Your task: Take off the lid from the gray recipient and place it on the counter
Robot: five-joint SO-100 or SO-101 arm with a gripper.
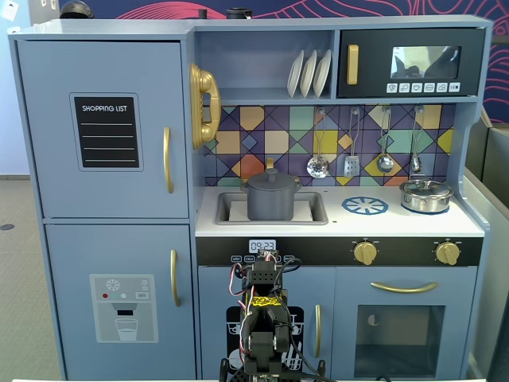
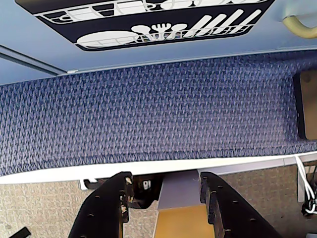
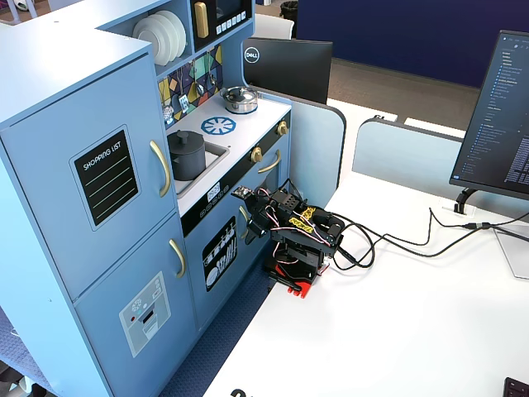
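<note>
In the sink basin [image 1: 316,208], lid [image 1: 271,180] atop gray recipient [image 1: 271,203], counter [image 1: 342,220] alongside.

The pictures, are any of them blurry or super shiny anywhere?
In a fixed view facing the kitchen, bright window light glares off the microwave door and the picture is a little soft. In the wrist view, the gripper is dim and close, while the blue carpet behind it is sharp. In the side fixed view, daylight is bright on the white desk, with soft shadows only.
</note>
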